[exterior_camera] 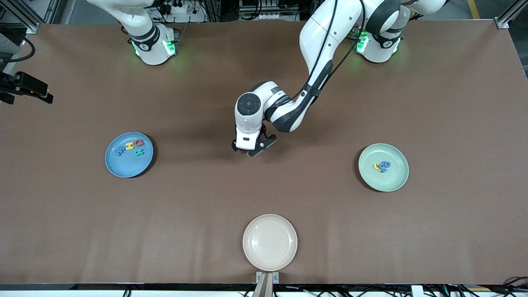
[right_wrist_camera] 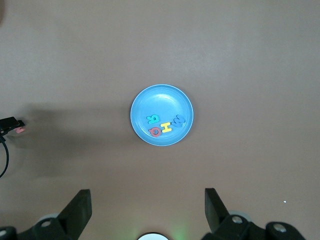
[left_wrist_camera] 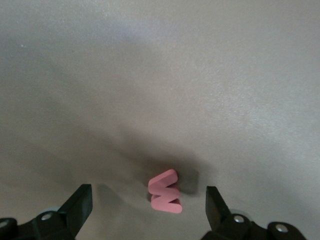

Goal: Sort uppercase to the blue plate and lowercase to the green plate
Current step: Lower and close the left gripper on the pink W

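Pink w [left_wrist_camera: 166, 198] alone left on the brown table, between the left gripper's [left_wrist_camera: 149, 200] spread fingers
Four uppercase letters [exterior_camera: 131, 148] lie in the blue plate [exterior_camera: 115, 165]; three lowercase [exterior_camera: 382, 166] lie in the green plate [exterior_camera: 392, 181], so one piece seems left. Right gripper [right_wrist_camera: 148, 202] waits high over the blue plate, fingers apart, empty; the cream plate [exterior_camera: 269, 242] holds nothing

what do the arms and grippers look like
Both arms are glossy white with dark grey joint bands and green lights glowing at their bases. The left arm has a black cable clipped along it and a round dark cap at the wrist. The left gripper and right gripper have black, wedge-shaped fingers.
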`<state>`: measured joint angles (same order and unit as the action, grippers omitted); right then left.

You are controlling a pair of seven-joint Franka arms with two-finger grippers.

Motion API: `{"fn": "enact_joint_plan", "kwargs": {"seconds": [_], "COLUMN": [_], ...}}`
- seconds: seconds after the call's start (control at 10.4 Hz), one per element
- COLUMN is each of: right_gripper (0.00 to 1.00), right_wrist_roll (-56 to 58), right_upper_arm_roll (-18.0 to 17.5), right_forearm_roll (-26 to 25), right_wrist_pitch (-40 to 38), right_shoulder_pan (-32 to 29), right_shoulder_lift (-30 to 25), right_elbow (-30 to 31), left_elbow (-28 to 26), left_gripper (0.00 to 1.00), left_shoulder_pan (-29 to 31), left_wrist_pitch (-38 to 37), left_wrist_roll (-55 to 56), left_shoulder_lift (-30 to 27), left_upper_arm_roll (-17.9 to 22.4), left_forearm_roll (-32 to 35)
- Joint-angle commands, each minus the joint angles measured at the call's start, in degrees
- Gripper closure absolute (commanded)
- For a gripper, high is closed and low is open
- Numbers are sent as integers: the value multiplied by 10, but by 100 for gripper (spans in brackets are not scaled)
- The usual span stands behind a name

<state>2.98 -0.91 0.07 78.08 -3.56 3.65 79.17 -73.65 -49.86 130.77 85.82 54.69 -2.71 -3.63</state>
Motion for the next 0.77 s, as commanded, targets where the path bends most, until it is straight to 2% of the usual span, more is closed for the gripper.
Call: {"fn": "enact_joint_plan", "kwargs": {"seconds": [0.0, 0.68], "right_gripper": [0, 0], "right_wrist_roll": [2, 2], "right_upper_arm_roll": [-1, -1], "right_forearm_roll": [8, 8], "right_wrist_pitch": [-6, -6], "right_shoulder_pan": [-5, -5], "right_shoulder_lift": [-4, -4], "right_elbow": [-2, -2], "left_elbow": [18, 17], "left_gripper": [0, 0], "left_shoulder_pan": [-9, -14], "left_wrist_pitch": [-9, -11], "left_wrist_roll": [8, 11], "left_shoulder_lift": [16, 22], "left_upper_arm_roll": [7, 7], "left_forearm_roll": [-11, -9]}}
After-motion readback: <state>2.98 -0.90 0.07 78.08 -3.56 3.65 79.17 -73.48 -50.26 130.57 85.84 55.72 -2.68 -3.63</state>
